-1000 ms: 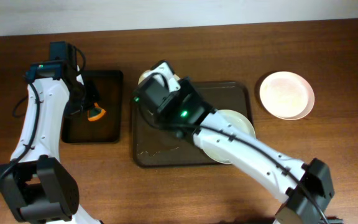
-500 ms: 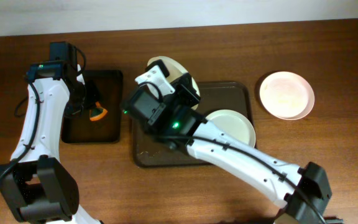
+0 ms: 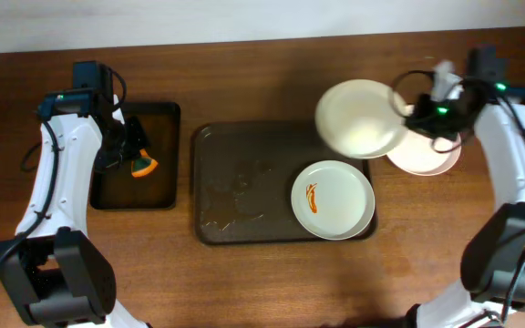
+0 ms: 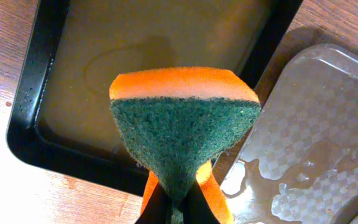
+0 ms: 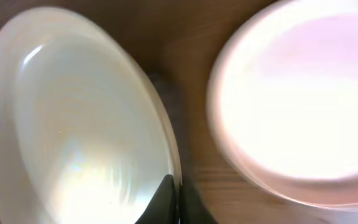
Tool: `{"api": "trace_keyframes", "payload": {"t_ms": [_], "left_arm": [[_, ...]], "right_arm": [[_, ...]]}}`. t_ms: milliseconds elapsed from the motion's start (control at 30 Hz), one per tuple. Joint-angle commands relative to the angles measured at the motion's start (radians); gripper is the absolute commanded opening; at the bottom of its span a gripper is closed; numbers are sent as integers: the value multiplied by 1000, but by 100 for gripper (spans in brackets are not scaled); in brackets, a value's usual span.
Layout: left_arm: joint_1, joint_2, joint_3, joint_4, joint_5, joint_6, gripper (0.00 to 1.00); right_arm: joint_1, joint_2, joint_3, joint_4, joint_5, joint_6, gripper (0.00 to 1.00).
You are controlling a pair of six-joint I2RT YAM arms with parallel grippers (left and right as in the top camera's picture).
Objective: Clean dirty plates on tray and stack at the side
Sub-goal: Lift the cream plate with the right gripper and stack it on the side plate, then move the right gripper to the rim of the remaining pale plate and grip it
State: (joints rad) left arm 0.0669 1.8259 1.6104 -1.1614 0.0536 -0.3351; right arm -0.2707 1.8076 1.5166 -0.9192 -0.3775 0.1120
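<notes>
Over the far right corner of the tray (image 3: 244, 150), my right gripper (image 3: 406, 107) clamps a wiped plate (image 3: 361, 118) by its rim for stacking on the side plate (image 3: 424, 157), while the left gripper (image 4: 175, 200) pinches the sponge (image 4: 185, 124), ready for the streaked plate (image 3: 333, 199) lying on the tray.

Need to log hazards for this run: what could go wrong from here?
The right claw pinches the held plate only at its rim; it could slip and drop.
Lowered off-centre, it could knock the side plate instead of nesting.
The tray plate shows a sauce streak; stacked unwiped, it would soil the pile.
</notes>
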Motion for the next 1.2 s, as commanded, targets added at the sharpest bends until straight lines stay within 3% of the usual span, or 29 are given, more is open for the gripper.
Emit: {"api": "trace_keyframes", "payload": {"t_ms": [0, 167, 333, 367, 400, 433, 500, 533, 633, 667, 700, 733, 800, 900, 1000, 1167], "left_arm": [[1, 7, -6, 2, 10, 15, 0], [1, 7, -6, 5, 11, 15, 0], [1, 7, -6, 5, 11, 15, 0], [1, 7, -6, 5, 11, 15, 0], [1, 7, -6, 6, 11, 15, 0], [1, 7, -6, 8, 11, 15, 0], [1, 7, -6, 10, 11, 15, 0], [1, 7, -6, 10, 11, 15, 0], [1, 7, -6, 10, 11, 16, 0], [1, 7, -6, 10, 11, 16, 0], [1, 7, -6, 10, 11, 16, 0], [1, 7, -6, 10, 11, 16, 0], [1, 7, -6, 8, 11, 16, 0], [1, 7, -6, 5, 11, 16, 0], [1, 7, -6, 6, 11, 16, 0], [1, 7, -6, 6, 11, 16, 0]], "right_arm": [[-94, 2, -62, 51, 87, 111, 4], [-164, 4, -138, 134, 330, 215, 4], [-169, 17, -138, 192, 391, 215, 4], [-169, 17, -138, 199, 379, 215, 14], [-168, 17, -138, 195, 349, 215, 49], [-168, 17, -138, 189, 320, 215, 66], [-168, 17, -138, 161, 243, 214, 78], [-168, 17, -138, 141, 146, 196, 78], [-128, 17, -138, -2, -399, -150, 77], [-92, 17, -138, -67, -396, -190, 72], [-62, 17, -138, -106, -368, -215, 53], [-18, 16, -138, -151, -313, -217, 47], [68, 16, -138, -208, -275, -216, 48], [192, 16, -145, -264, -28, -177, 65], [275, 16, -187, -272, 183, -23, 66], [360, 16, -302, -262, 210, 142, 62]]}}
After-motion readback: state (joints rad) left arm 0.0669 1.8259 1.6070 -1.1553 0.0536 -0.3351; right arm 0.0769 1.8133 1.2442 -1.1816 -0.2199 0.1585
